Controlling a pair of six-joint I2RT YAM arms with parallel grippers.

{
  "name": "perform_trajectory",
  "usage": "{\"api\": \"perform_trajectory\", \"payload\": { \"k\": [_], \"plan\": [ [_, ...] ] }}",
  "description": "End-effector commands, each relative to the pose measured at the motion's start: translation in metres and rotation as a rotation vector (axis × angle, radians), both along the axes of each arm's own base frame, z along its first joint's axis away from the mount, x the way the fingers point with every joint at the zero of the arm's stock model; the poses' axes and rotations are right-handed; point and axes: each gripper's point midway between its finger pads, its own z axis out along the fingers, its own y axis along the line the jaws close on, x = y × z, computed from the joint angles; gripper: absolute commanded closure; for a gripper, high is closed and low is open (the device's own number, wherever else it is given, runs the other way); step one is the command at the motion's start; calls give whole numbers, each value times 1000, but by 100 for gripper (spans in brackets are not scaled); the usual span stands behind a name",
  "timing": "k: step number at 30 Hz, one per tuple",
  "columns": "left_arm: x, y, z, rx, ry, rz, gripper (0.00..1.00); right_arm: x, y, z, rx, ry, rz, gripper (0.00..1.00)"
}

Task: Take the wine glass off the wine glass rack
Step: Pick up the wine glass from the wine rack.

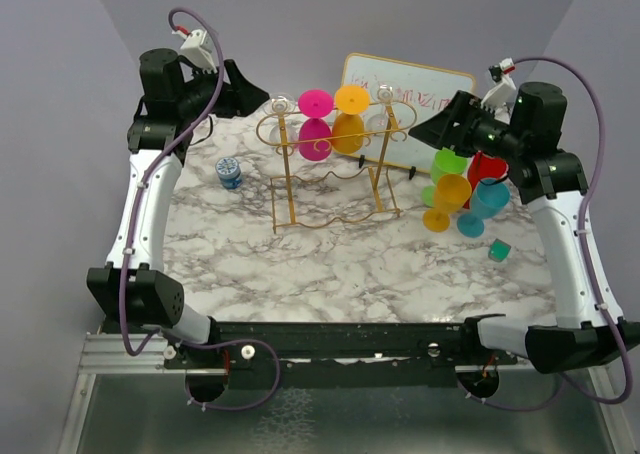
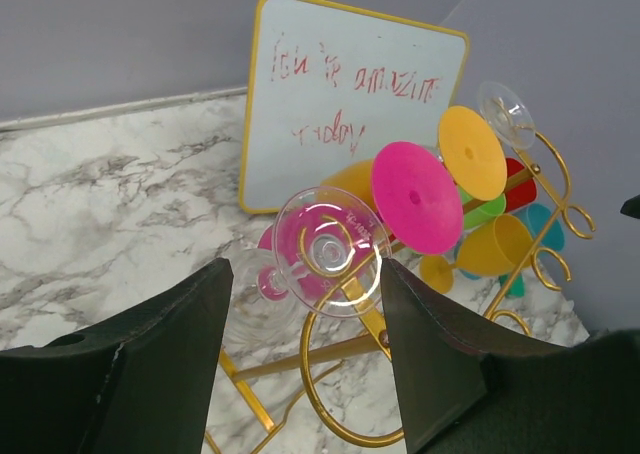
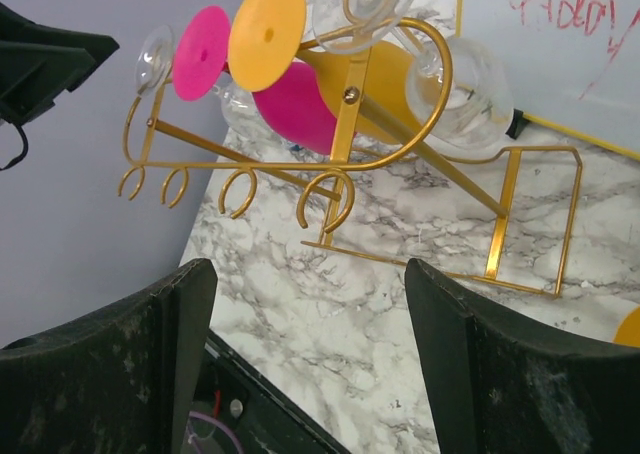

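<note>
- Wine glass rack (image 3: 345,134) stands upright mid-counter (image 1: 330,264), just in front of a gold-framed whiteboard (image 1: 420,94) with red writing.
- Four glasses hang upside down on the rack's top rails, feet up. From the left end: clear wine glass (image 2: 325,254), pink glass (image 1: 315,139), orange glass (image 1: 349,132), second clear glass (image 3: 460,94).
- Clear wine glass is at the left end of the rack, on the rail, not lifted off.
- Left gripper (image 2: 305,269) is level with the rack top at its left end. Jaws are spread, one finger on each side of the clear wine glass's foot. Cannot tell whether either finger touches the glass.
- Right gripper (image 3: 308,266) is off the rack's right end, near the whiteboard's right edge. Jaws are spread wide, with nothing between them.
- Right side of the counter: a cluster of coloured glasses close together, namely green (image 1: 448,162), orange (image 1: 448,196), red (image 1: 487,167) and teal (image 1: 488,199). A small teal block (image 1: 499,249) lies just in front.
- Left of the rack: a small blue-and-white object (image 1: 229,172) on the counter, apart from the rack.
</note>
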Motion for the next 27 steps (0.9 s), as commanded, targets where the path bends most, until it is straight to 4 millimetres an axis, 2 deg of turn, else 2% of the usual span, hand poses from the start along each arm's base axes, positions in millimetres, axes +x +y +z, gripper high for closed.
{"api": "perform_trajectory", "payload": {
  "k": [1, 4, 7, 12, 18, 23, 27],
  "plan": [
    [3, -6, -2, -50, 15, -58, 37, -5, 1, -9, 13, 45, -5, 18],
    [0, -7, -9, -55, 35, -66, 37, 5, -8, -29, -17, 97, -76, 18],
    [-7, -7, -19, -55, 56, -66, 32, 15, -4, -41, -22, 134, -56, 18],
    [-24, -9, -27, -54, 68, -92, 31, 24, 13, -35, 27, 134, 51, 18],
    [-38, -11, -25, -61, 49, -110, 30, 34, 25, -32, 75, 143, 115, 18],
    [-32, -12, -19, -67, 36, -117, 30, 39, 28, -27, 86, 132, 129, 18],
    [-22, -13, -6, -87, 9, -111, 28, 39, 29, -30, 92, 139, 133, 18]
  ]
}}
